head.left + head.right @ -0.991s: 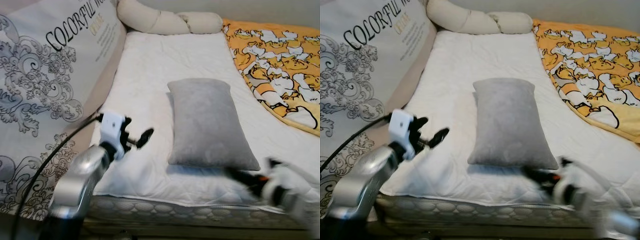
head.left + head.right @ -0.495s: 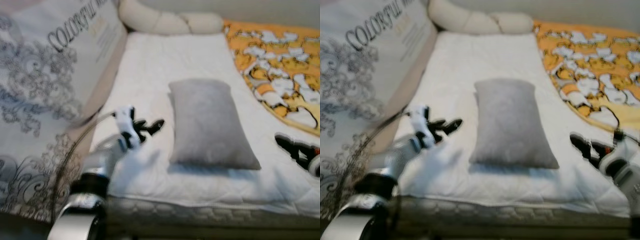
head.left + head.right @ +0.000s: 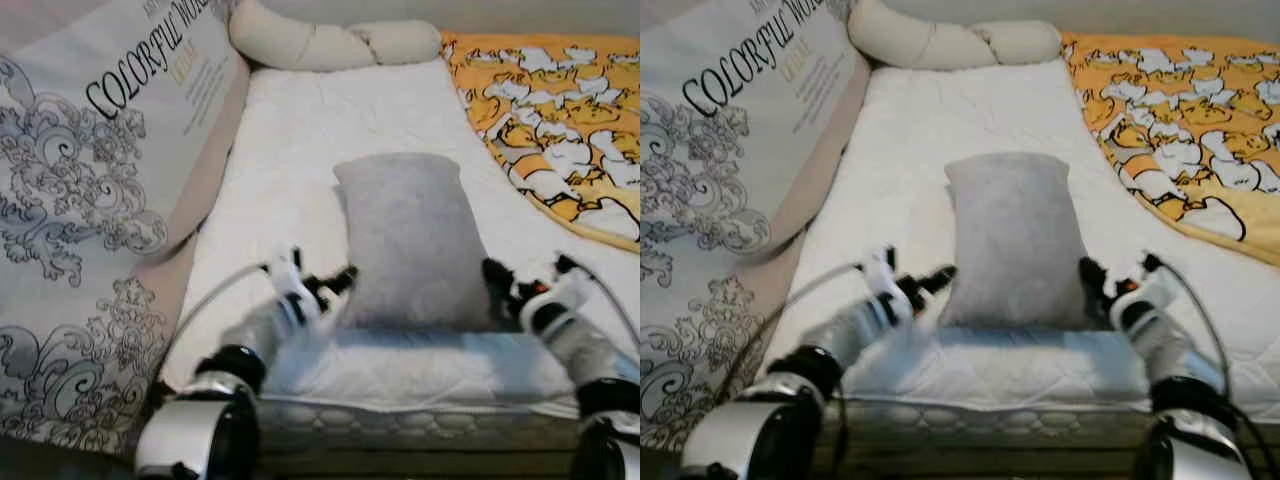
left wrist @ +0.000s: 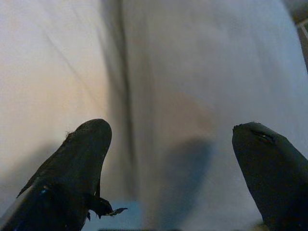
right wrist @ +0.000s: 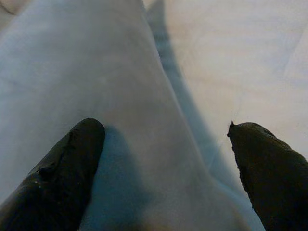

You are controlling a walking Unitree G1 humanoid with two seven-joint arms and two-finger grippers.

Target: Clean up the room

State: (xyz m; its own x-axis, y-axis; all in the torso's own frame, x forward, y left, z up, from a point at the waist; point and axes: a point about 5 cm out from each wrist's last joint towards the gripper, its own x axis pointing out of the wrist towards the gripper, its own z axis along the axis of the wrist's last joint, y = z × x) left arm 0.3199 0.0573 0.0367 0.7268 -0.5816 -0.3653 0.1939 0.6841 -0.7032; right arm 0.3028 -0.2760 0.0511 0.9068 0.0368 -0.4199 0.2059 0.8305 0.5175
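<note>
You're set to grab the grey pillow (image 3: 412, 240) lying mid-mattress (image 3: 330, 130): both the left gripper (image 3: 335, 285) and right gripper (image 3: 500, 285) gape at its near corners, so pinch next.

Your left gripper (image 3: 335, 285) and right gripper (image 3: 497, 280) both reach forward at matching height, fingers spread wide apart.

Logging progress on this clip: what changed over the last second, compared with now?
Both arms closed in on the gray pillow. The left gripper moved right to its near left corner; the right gripper came in to the near right corner. Both are open, fingers straddling the pillow's edges, not yet clamped. The pillow itself lies where it was on the white mattress, and the orange blanket is unchanged.
</note>
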